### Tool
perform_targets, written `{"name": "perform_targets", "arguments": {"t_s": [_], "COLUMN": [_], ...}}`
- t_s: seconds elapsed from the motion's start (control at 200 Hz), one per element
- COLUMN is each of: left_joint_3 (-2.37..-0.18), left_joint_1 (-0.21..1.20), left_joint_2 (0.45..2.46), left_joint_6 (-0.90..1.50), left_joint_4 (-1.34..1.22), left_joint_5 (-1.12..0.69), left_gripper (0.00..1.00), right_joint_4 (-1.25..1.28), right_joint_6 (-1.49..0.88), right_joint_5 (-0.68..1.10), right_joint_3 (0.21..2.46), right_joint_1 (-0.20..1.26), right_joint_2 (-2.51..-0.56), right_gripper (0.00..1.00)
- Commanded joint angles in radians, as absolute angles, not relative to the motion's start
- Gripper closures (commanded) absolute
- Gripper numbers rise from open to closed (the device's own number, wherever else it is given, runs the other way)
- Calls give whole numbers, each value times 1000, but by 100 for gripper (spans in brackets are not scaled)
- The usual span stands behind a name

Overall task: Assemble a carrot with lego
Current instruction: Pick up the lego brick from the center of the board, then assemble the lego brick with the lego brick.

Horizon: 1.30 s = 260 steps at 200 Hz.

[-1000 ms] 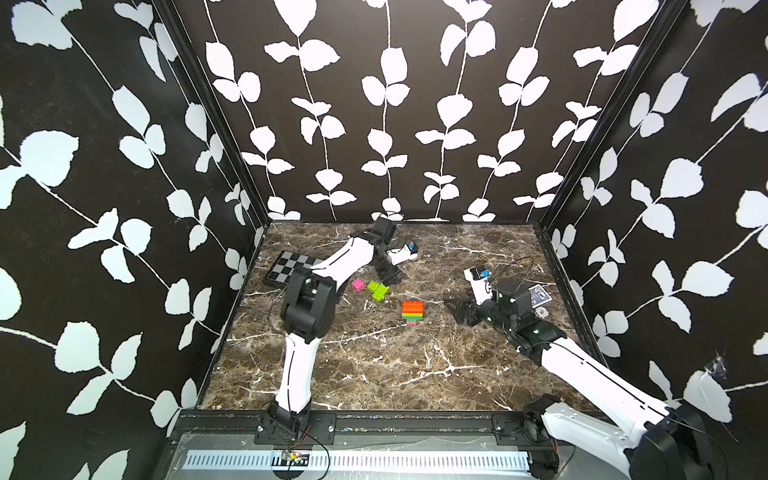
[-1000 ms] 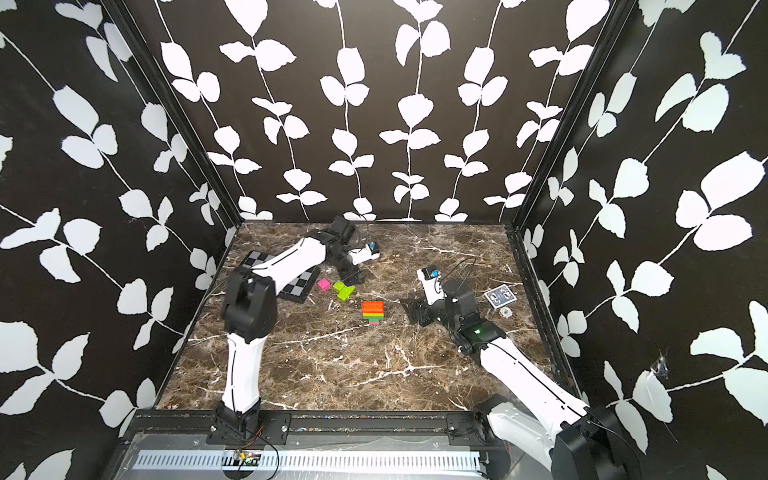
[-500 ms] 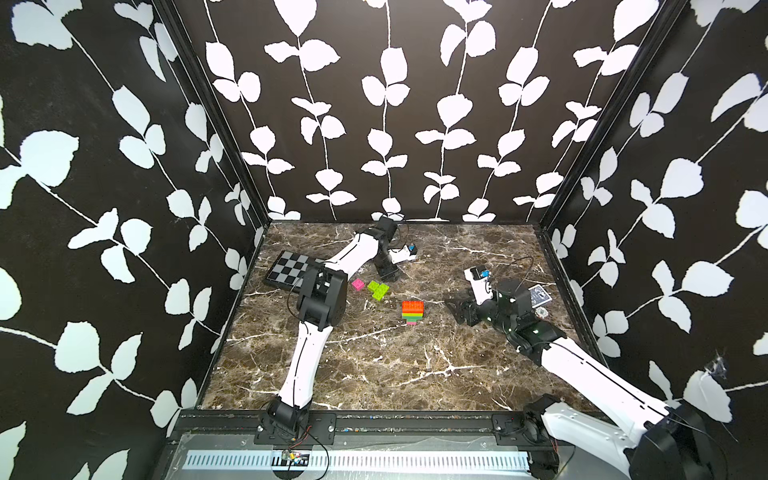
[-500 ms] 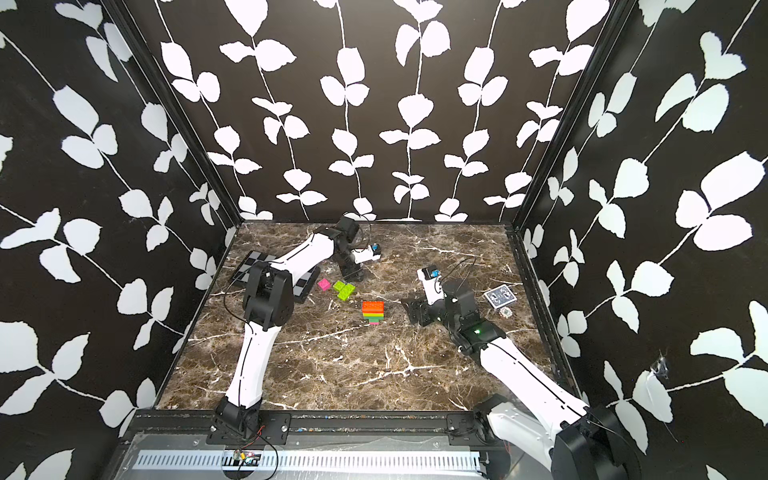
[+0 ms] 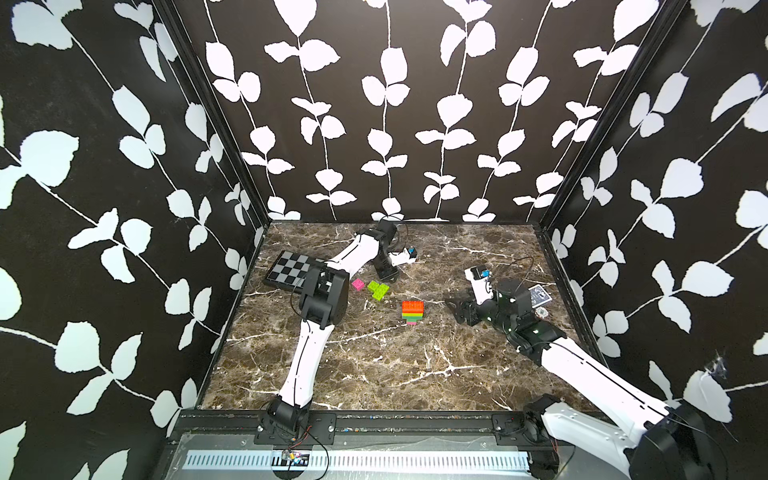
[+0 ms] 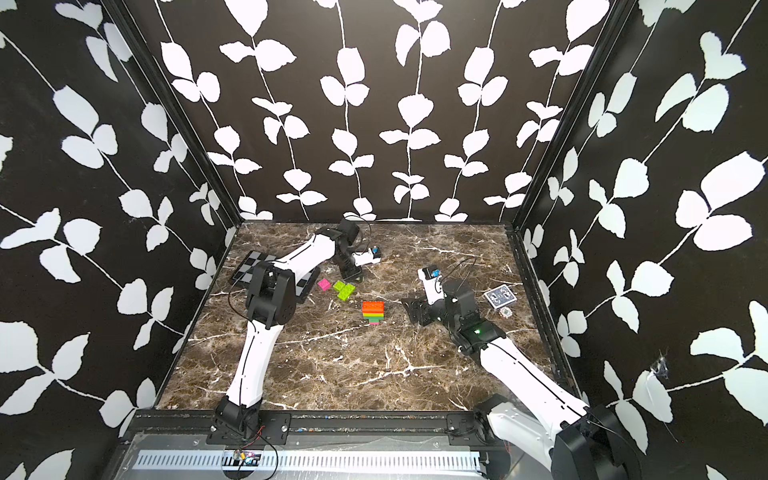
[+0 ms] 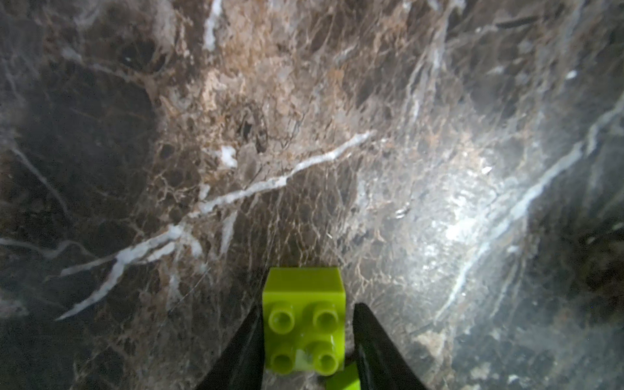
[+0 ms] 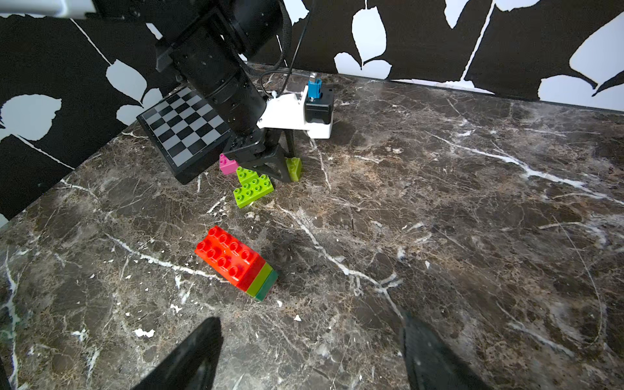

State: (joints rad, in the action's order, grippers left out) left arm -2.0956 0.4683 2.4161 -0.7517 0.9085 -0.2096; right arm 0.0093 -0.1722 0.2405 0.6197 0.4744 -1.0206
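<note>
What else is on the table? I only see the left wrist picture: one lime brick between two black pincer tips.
Observer: A banded stack, red, lime, green and pink, sits in front of the right pincer.
Operator: Is that pincer holding something?
Observer: No, it is open and empty.
Operator: Any more loose bricks?
Observer: Yes, a pink brick and a pair of lime bricks, near a checkered board.

Carrot (image 5: 412, 312) at centre, loose lego (image 5: 379, 289) behind-left of it (board (image 5: 286, 270) farther left), card deck (image 5: 540, 296) right.
</note>
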Motion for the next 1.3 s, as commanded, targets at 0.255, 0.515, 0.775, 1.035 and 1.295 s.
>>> {"name": "perform_targets", "arguments": {"t_s": [0.255,0.515,0.775,1.035,1.295], "left_joint_3": [-2129,-1857,-1690,-1691,-1712], "left_joint_1": [457,483,568,623,650], "left_joint_2": [2339,1949,1756,1805,1887], "left_joint_6": [-735,-765,-986,-1039,-1018], "left_joint_4": [940,875,987,1040,1009], "left_joint_5": [-304,-453,-438,-449,-459], "left_gripper": [77,86,80,84,85], "right_joint_4": [16,-19,-24,-20,-40], "right_joint_6": [-177,-150,-135,-131,-128], "right_joint_5": [225,216,241,247,232], "right_joint_3": [603,601,621,620,616], "right_joint_1": [479,452,389,374,373], "right_joint_2": [-1007,-956,-957,-974,-955], "right_gripper": [17,14,14,14,14]}}
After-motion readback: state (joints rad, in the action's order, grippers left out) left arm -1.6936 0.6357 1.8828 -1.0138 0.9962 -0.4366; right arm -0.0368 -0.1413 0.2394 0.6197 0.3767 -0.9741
